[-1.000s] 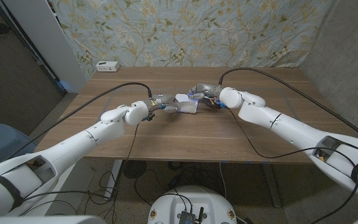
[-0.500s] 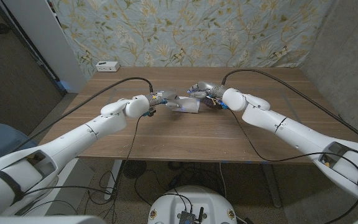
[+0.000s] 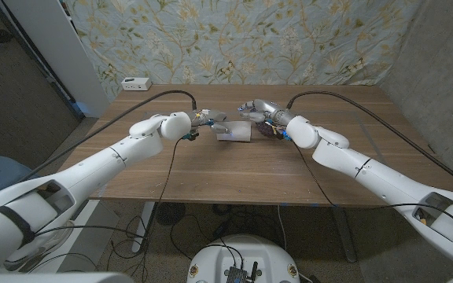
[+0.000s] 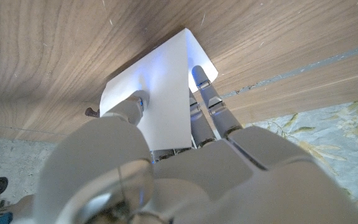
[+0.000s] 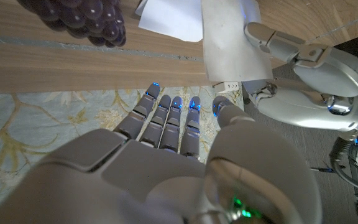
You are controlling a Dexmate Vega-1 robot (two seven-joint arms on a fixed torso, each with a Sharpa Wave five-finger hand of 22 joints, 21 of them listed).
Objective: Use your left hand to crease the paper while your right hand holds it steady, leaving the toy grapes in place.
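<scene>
Head view: left hand (image 3: 208,119) pinches white paper (image 3: 235,131), thumb & fingers on either face. Right hand (image 3: 256,109) released, fingers straight, above toy grapes (image 5: 86,20).

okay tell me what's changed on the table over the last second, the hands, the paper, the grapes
The left hand has risen a little at the paper and pinches it between its fingers, the sheet folded over. The right hand has risen a little and hovers open beside the paper. The grapes and the white box at the far corner stayed put.
</scene>
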